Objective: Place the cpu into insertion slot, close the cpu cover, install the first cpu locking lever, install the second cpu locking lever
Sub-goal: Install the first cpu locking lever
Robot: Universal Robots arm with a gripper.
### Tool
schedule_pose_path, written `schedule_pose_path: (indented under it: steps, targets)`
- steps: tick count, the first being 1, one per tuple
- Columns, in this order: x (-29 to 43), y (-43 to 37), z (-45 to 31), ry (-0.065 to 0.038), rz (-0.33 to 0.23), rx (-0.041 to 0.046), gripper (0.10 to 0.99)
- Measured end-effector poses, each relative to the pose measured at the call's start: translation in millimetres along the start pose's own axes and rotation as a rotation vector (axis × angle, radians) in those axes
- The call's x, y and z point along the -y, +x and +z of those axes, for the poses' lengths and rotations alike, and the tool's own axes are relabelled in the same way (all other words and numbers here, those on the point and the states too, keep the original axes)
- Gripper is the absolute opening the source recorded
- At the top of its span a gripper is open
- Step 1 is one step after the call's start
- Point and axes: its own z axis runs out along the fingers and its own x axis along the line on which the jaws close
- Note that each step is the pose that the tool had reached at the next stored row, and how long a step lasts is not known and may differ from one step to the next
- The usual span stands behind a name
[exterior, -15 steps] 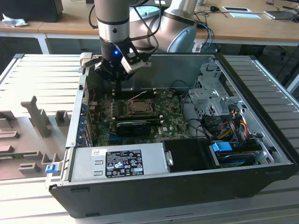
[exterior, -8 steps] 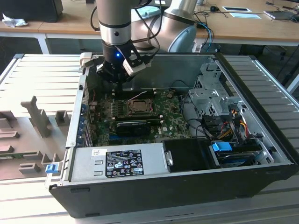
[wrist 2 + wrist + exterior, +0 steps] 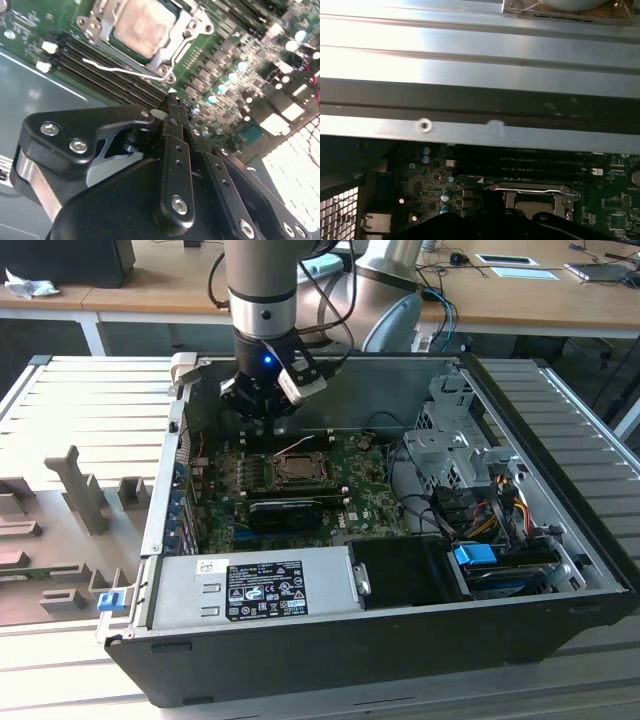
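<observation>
The cpu (image 3: pixel 145 25) lies flat in the insertion slot (image 3: pixel 297 469) on the green board, silvery top showing. The silver cpu cover (image 3: pixel 197 27) lies down around it as a frame. A thin silver locking lever (image 3: pixel 125 71) stands raised from the socket's corner, slanting over the memory slots, also visible in the first wrist view as the lever (image 3: pixel 530 188); it is not latched. My gripper (image 3: pixel 268 420) hangs just above the board behind the socket. In the second wrist view the gripper (image 3: pixel 172 102) is shut with nothing between its black fingers (image 3: pixel 175 150).
The open computer case (image 3: pixel 520 400) surrounds the board. A long black expansion card (image 3: pixel 285 510) sits in front of the socket, black memory slots (image 3: pixel 100 70) beside it. The power supply (image 3: pixel 260 590) lies at the front, a drive cage and cables (image 3: pixel 470 470) on the exterior view's right.
</observation>
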Motion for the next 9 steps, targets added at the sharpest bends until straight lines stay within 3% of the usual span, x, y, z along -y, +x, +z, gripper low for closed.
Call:
schedule_pose_path:
  steps: [5, 8, 9]
  targets:
    - [0.6, -5.2, 1.4, -0.001, 0.000, 0.0001, 0.106]
    - [1.2, -6.5, 2.3, -0.009, 0.000, 0.0006, 0.106]
    - [1.4, -6.9, 2.7, -0.016, 0.000, 0.0012, 0.106]
